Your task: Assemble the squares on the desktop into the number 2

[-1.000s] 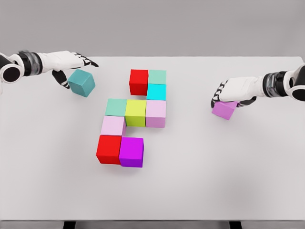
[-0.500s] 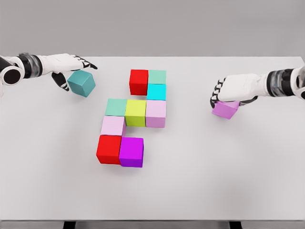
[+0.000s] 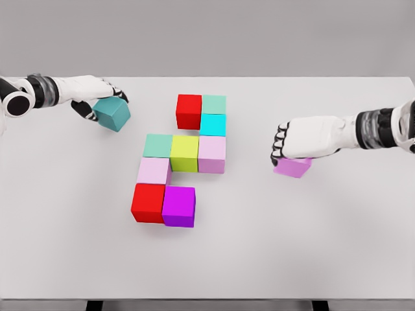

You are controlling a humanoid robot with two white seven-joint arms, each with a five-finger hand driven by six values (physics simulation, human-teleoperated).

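Reaching in from nine o'clock, left hand (image 3: 97, 97) curled over teal cube (image 3: 111, 113), fingers on its top and near side, cube tilted and turned off-square on white table (image 3: 272, 246). Well apart toward three o'clock from that cube, a cluster of nine cubes touching one another. Starting at its nine o'clock edge: red cube (image 3: 148, 203) at the bottom, pale pink cube (image 3: 154, 171) just above it, mint cube (image 3: 158, 145) above that. Next column: magenta cube (image 3: 179, 206) beside the lower red one, yellow cube (image 3: 185, 153) beside the mint one. Up at twelve o'clock, second red cube (image 3: 189, 111), with small green cube (image 3: 214, 103) to its right and cyan cube (image 3: 213, 124) under that. Below cyan, lilac cube (image 3: 212, 154) closing the middle row. Open table between cluster and right side, nothing blocking it. Coming in from three o'clock, right hand (image 3: 299, 139) closed around violet cube (image 3: 292, 166), palm covering its top, dark fingertips down its left face; only the lower front of the cube showing.
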